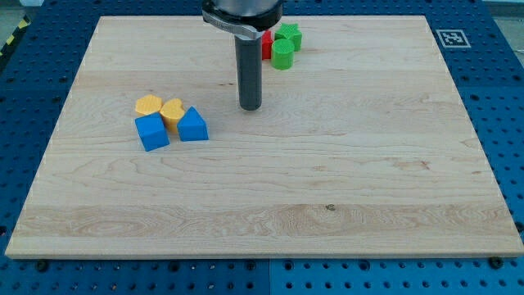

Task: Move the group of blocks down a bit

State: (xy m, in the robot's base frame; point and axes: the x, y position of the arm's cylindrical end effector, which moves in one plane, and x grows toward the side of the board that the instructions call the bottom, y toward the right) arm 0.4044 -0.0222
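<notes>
Item: our tip [250, 107], bare, touching nothing, right of the left-side cluster: yellow hexagon [148, 104], yellow heart [172, 110], blue cube [151, 131], blue triangular block [193, 125]. Advice: we go above the yellows, push downward gently, keeping the four together.

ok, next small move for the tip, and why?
Probably slide my tip left and toward the view's top, to get above the yellow and blue cluster. It now sits to the right of the blue triangular block, apart from it. The yellow blocks form the cluster's upper edge, above the blue cube; pushing down needs contact there.
</notes>
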